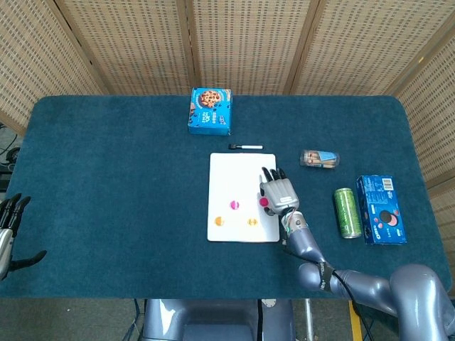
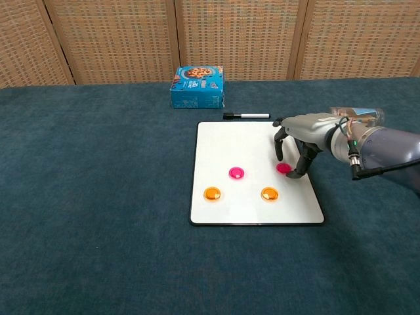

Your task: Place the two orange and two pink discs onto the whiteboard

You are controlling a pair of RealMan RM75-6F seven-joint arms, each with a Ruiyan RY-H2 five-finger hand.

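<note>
The whiteboard [image 1: 242,174] [image 2: 239,141] lies flat mid-table. Two orange discs [image 2: 211,193] [image 2: 269,193] sit on its near part, seen in the head view as orange discs [image 1: 219,222] [image 1: 252,222]. One pink disc [image 2: 236,172] [image 1: 235,204] lies above them. The second pink disc [image 2: 283,168] [image 1: 264,202] lies flat on the board's right side. My right hand [image 2: 300,136] [image 1: 277,190] arches over it, thumb just lifted off and fingers curled down beside it. My left hand [image 1: 10,229] hangs off the table's left edge, fingers spread, holding nothing.
A black marker [image 2: 246,115] [image 1: 245,147] lies just past the board's far edge. Behind it stands a blue cookie box [image 2: 198,86] [image 1: 210,111]. Right of the board are a clear snack packet [image 1: 319,158], a green can [image 1: 346,212] and a blue biscuit box [image 1: 381,209].
</note>
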